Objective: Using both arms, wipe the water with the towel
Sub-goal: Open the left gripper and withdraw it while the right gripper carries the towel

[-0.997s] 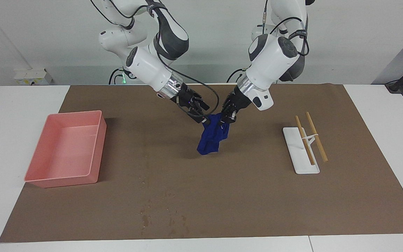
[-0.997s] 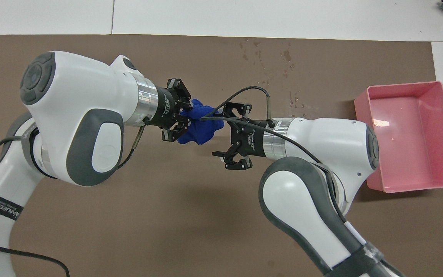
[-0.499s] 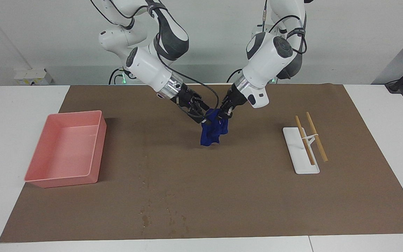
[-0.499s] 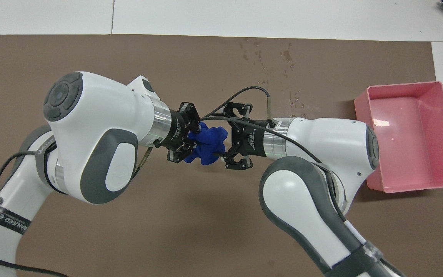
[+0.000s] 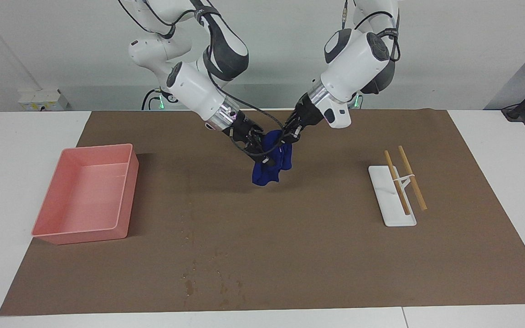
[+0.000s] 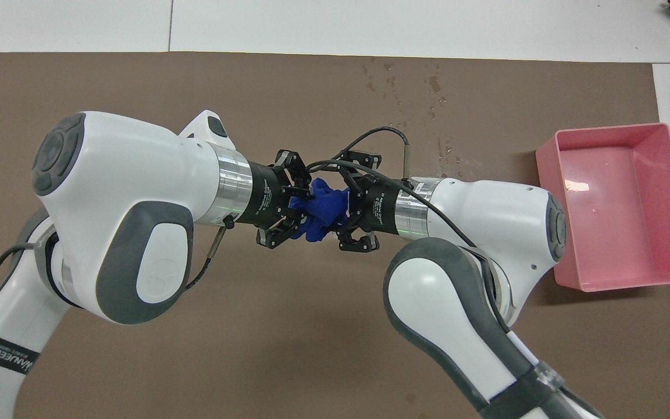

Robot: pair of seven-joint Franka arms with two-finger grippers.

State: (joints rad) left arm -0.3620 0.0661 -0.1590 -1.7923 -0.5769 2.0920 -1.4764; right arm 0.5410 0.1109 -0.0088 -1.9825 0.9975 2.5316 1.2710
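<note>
**Towel hangs between the two grippers as the handover closes in**

The blue towel (image 5: 271,159) hangs in the air over the middle of the brown mat (image 5: 335,255), and it is higher and more crumpled than a second ago. Back then it dangled long and loose from the left gripper (image 5: 286,136); now that gripper has drawn up and in toward the right gripper (image 5: 262,152), and the cloth still hangs loose below the two.

The left gripper is clamped tight on the towel's upper edge, fingertips together on the fabric. The right gripper stands spread to its widest, its fingers around the cloth from the other side, pressed close but not yet closed on it. From overhead the two black grippers nearly meet nose to nose, with only blue showing between them.

The water (image 5: 208,278) is untouched: dark specks and streaks lie on the mat well away from the towel, at the edge farthest from the robots, toward the right arm's end where the pink bin (image 5: 84,196) sits. The white plate with two wooden sticks (image 5: 397,193) lies toward the left arm's end.

So no wiping yet. My read is that the right gripper must close to take the towel over from the left one before the cloth goes down to the spill.
</note>
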